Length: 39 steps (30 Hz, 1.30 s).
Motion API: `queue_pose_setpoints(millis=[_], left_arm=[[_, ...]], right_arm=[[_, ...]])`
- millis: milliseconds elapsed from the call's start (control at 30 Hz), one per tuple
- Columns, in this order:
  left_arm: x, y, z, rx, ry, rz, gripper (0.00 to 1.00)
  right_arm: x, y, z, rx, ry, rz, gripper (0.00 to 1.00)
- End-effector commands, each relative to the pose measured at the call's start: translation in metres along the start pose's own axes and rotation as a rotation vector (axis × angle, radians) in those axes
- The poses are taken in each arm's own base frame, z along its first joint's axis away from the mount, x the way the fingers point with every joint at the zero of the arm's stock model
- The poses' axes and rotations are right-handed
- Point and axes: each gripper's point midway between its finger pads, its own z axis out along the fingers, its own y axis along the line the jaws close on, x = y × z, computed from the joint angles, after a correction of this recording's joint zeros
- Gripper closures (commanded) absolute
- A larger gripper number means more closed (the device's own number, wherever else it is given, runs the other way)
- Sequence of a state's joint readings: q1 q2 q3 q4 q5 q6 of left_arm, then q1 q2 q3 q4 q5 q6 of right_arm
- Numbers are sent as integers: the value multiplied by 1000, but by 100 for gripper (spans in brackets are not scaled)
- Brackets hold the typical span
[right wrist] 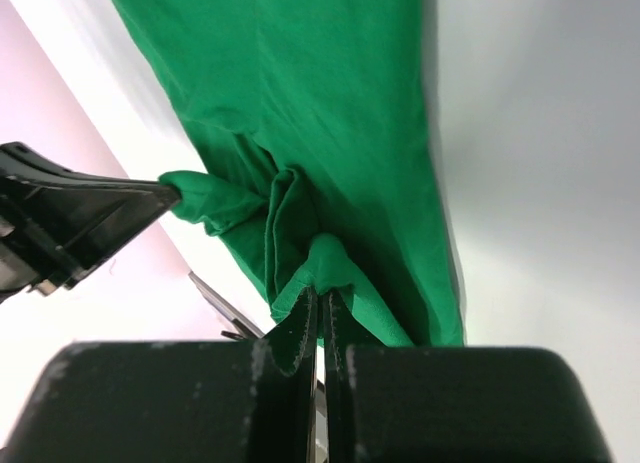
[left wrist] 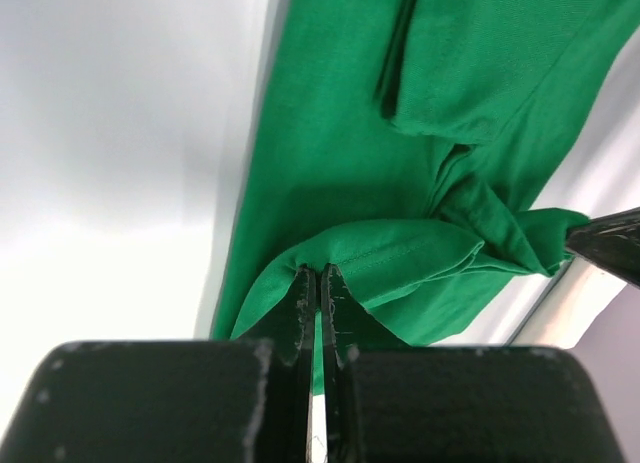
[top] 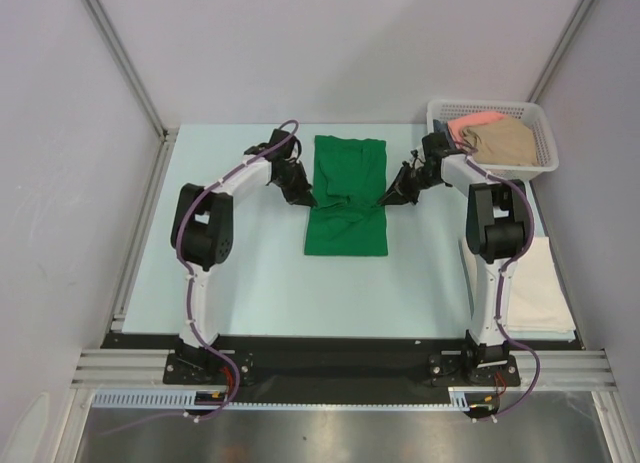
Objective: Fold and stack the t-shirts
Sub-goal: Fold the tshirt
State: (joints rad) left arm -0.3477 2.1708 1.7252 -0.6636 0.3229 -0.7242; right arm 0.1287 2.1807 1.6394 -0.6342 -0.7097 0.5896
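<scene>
From above, the green t-shirt point(top: 345, 208) lies in the middle of the table point(top: 250, 273), with the left gripper point(top: 308, 197) and right gripper point(top: 386, 199) at its side edges. Left wrist view — fingers point(left wrist: 303, 303) pressed together on a fold of green hem. Right wrist view — fingers point(right wrist: 298, 333) likewise pinching a bunched green edge.

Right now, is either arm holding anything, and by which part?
Both hold the green t-shirt. The left fingers pinch a bunched fold on its left edge, and the right fingers pinch one on its right edge, about mid-length.
</scene>
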Motion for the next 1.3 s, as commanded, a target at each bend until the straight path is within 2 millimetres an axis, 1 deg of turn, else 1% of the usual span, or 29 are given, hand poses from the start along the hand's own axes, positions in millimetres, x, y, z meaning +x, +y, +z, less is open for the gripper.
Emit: queue_pose_setpoints(millis=[0,33,100,167,267,367,400,433,533,700,733,800,867,900,933,967,1000,1033,1067,1100,1133,1167,1200,1233,1267], left_arm=[[-12,-12,-6,46,-16,12,100],[-13,-11,-4,46,-13,9,100],[-12,-9,-6,32,-8,6,100],[-11,-9,-11,38,-17,13,100],[-7,-7,-12,43,-12,19,100],[-12,-7,-9,41,-19,21,99],[-13,-3,-3,34,-8,15,98],[-16,-7,-3,37,-5,19,98],[-20,-8,4,34,9,27,97],[-27,-10,4,41,-9,37,93],[-28,-7,5,35,-6,35,92],[-30,-4,6,23,-10,35,93],[-34,-2,2,16,-28,38,92],[-38,0,1,4,-43,43,86],[-43,3,-1,-10,-57,56,84],[-49,3,-7,-26,-81,75,78],[-63,6,-18,-82,-139,104,57],[-70,8,-27,-118,-169,167,47],[-78,3,-43,-129,-214,206,33],[-84,4,-52,-148,-245,259,29],[-85,0,-59,-138,-258,283,25],[-81,-4,-73,-123,-272,306,23],[-77,-7,-78,-112,-277,323,23],[-73,-18,-81,-67,-292,363,23],[-67,-30,-95,-23,-313,386,26]], right_arm=[[-9,14,-6,-45,1,-36,100],[-10,14,-6,-48,4,-38,100],[-11,20,-7,-60,3,-57,100],[-5,26,-8,-76,20,-70,100],[-3,35,-16,-94,5,-75,100],[-13,28,-17,-87,-28,-52,99],[-15,26,-15,-87,-26,-34,99],[-18,22,-10,-85,-18,-23,98],[-24,15,-1,-74,-5,-11,97],[-33,8,1,-56,-13,-8,95],[-35,7,2,-58,-12,-10,94],[-40,7,3,-63,-17,-16,90],[-48,2,5,-64,-17,-10,80],[-52,1,5,-63,-20,-10,78],[-62,-1,0,-60,-36,-12,72],[-72,0,-5,-40,-46,-39,68],[-87,-6,-14,26,-96,-59,64],[-97,-15,-24,86,-122,-70,55],[-105,-18,-42,174,-149,-114,52],[-104,-20,-50,205,-147,-133,51],[-98,-21,-58,233,-136,-139,48],[-95,-20,-61,249,-141,-157,46],[-79,-13,-71,236,-137,-161,45],[-76,-6,-67,200,-153,-188,43],[-62,11,-64,134,-140,-212,42]])
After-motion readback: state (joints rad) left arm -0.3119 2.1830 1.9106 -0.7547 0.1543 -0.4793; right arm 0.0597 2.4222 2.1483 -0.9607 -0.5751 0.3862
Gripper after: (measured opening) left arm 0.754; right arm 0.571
